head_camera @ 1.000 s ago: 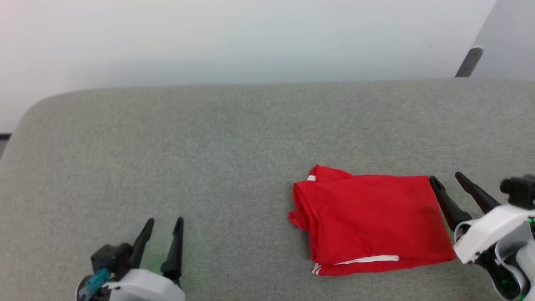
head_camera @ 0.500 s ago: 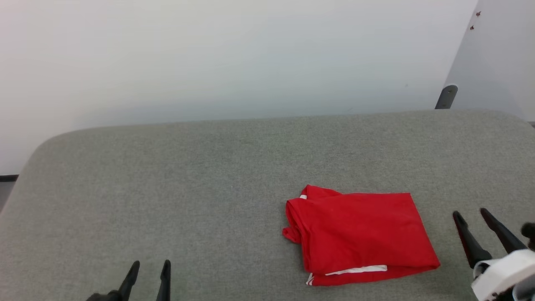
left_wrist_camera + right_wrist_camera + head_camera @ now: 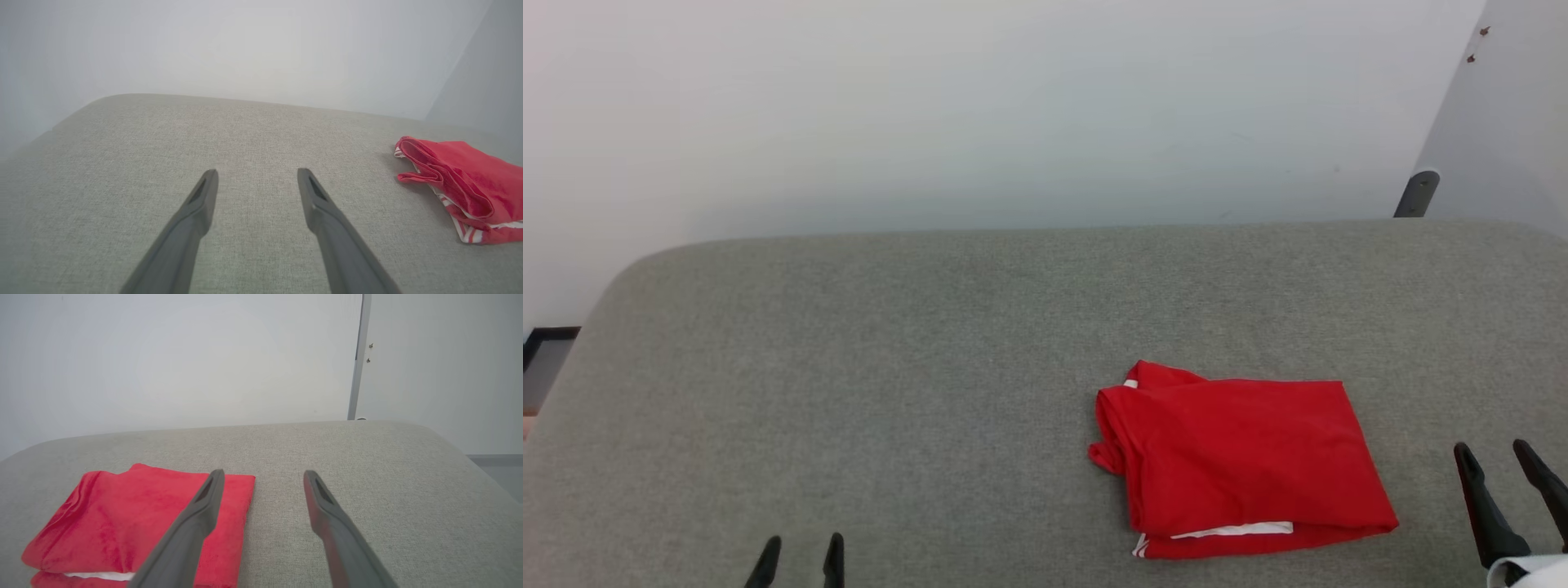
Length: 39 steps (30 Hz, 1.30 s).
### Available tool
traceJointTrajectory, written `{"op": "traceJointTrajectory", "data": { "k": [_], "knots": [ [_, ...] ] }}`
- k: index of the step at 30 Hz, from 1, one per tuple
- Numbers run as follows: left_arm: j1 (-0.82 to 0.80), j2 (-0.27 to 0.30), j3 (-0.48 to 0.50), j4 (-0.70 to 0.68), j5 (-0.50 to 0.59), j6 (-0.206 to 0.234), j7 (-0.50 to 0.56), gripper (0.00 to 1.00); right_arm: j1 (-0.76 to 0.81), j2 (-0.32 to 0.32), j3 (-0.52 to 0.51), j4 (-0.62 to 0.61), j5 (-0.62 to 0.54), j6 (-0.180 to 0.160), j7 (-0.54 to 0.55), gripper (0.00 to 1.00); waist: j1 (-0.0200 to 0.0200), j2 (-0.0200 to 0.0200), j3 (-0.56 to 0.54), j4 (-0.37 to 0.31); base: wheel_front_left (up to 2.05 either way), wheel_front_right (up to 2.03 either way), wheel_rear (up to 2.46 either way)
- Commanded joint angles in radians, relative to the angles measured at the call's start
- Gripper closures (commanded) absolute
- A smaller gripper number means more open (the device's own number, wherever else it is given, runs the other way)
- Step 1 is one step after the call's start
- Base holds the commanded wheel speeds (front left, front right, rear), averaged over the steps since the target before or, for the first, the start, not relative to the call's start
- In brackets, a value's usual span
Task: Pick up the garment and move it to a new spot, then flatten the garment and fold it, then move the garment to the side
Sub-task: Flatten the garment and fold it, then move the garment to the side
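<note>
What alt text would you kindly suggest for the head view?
A folded red soft-fabric garment with white trim lies right of centre on a grey fabric-covered surface. The left gripper and right gripper stand open near the bottom edge, clear of it.

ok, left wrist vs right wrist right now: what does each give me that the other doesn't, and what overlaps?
Left wrist: the left gripper, open, and the garment seen from its bunched, rolled edge, with striped trim underneath.
Right wrist: the right gripper, open, the garment's flat folded top, and a grey upright strip with two small dark dots beside it.
Shared: the red garment lying free on the grey cushion, with the pale wall behind.
</note>
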Motion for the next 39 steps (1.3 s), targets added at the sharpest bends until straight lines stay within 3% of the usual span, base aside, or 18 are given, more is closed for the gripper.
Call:
{"op": "traceJointTrajectory", "data": {
  "k": [1, 14, 28, 34, 39],
  "knots": [
    [0.014, 0.001, 0.005, -0.012, 0.004, 0.001, 0.0, 0.0, 0.025, 0.016, -0.025, -0.023, -0.015, 0.0, 0.005, 0.0, 0.0, -0.0001, 0.001, 0.004, 0.0, 0.0, 0.0],
    [0.049, -0.014, 0.006, -0.069, 0.028, 0.001, 0.0, 0.0, 0.165, 0.157, -0.184, -0.233, -0.124, 0.0, 0.068, 0.0, 0.0, -0.0001, 0.003, 0.019, 0.0, 0.0, 0.0],
    [0.039, -0.009, -0.004, -0.068, 0.016, 0.001, 0.0, 0.0, 0.185, 0.195, -0.201, -0.28, -0.153, 0.0, 0.105, 0.0, 0.0, -0.0001, 0.003, 0.026, 0.0, 0.0, 0.0],
    [0.026, -0.017, -0.011, -0.064, 0.014, 0.001, 0.0, 0.0, 0.108, 0.152, -0.133, -0.272, -0.129, 0.0, 0.16, 0.0, 0.0, -0.0001, 0.015, 0.022, 0.0, 0.0, 0.0],
    [-0.009, -0.023, -0.026, -0.057, 0.02, 0.001, 0.0, 0.0, -0.056, 0.043, -0.01, -0.227, -0.089, 0.0, 0.341, 0.0, 0.0, -0.0001, 0.05, 0.015, 0.0, 0.0, 0.0]
  ]
}}
